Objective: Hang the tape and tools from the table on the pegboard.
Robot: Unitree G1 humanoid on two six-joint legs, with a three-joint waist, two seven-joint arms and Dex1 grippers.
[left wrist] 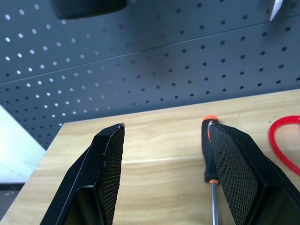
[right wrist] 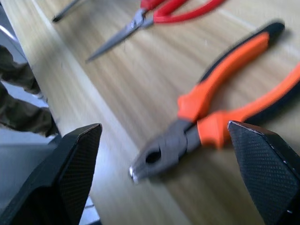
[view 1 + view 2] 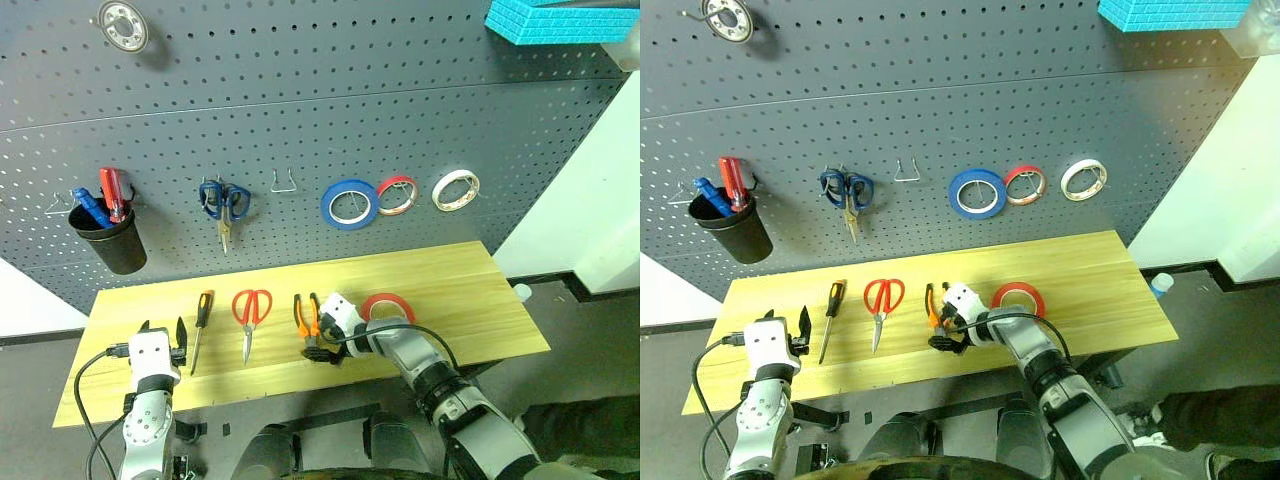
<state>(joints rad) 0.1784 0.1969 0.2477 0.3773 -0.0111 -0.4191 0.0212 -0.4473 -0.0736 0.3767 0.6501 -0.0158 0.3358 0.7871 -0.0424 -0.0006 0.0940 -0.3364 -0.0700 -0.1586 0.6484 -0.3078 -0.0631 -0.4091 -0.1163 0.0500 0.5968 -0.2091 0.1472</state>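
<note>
On the light wood table (image 3: 470, 290) lie, from left to right, the slim orange-and-black screwdriver (image 3: 201, 325), the red-handled scissors (image 3: 250, 315), the orange-and-black pliers (image 3: 305, 315) and the red tape roll (image 3: 388, 306). My right gripper (image 3: 320, 350) hangs low over the pliers' steel head (image 2: 154, 159), open, one finger on each side and not touching. My left gripper (image 3: 165, 333) is open and empty at the table's front left, just left of the screwdriver (image 1: 208, 154). The dark grey pegboard (image 3: 300, 120) rises behind the table.
On the pegboard hang a blue tape roll (image 3: 349, 204), a thin red-rimmed roll (image 3: 397, 195), a whitish roll (image 3: 455, 190), blue-handled scissors (image 3: 224, 205) and a black cup (image 3: 110, 238) holding a red-handled screwdriver (image 3: 113, 195). A bare metal hook (image 3: 284, 182) sits between the scissors and the blue roll.
</note>
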